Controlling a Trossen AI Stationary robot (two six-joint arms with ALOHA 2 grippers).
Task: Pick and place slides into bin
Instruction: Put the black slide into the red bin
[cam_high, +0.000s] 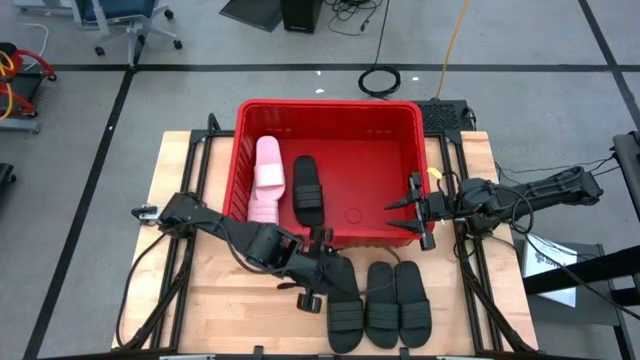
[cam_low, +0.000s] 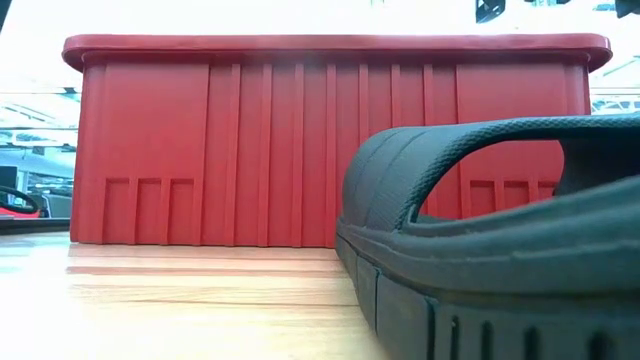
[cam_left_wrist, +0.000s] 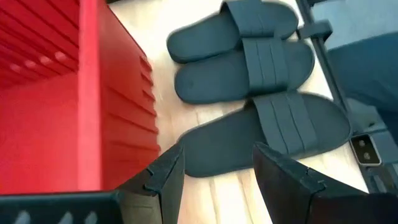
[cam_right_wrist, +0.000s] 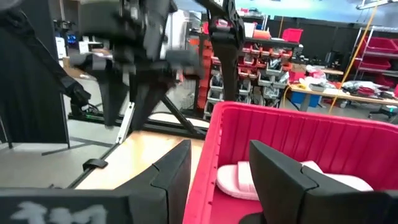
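Observation:
The red bin (cam_high: 328, 108) stands at the table's far middle and fills the low view (cam_low: 250, 150). In it lie two pink slides (cam_high: 266, 178) end to end and one black slide (cam_high: 307, 190). Three black slides (cam_high: 380, 305) lie side by side on the table in front of the bin. My left gripper (cam_high: 328, 268) is open just in front of the bin's near wall. Its fingers (cam_left_wrist: 163, 177) are still high above the leftmost black slide (cam_left_wrist: 267, 134). My right gripper (cam_high: 396, 215) is open and empty over the bin's near right corner, and its wrist view shows the pink slides (cam_right_wrist: 239, 180).
A black slide (cam_low: 490, 250) fills the front of the low view. The bin's near wall (cam_left_wrist: 93, 93) stands close beside my left gripper. Bare wood (cam_high: 230, 305) lies at the near left of the table. Black frame rails (cam_high: 478, 290) run along the table's sides.

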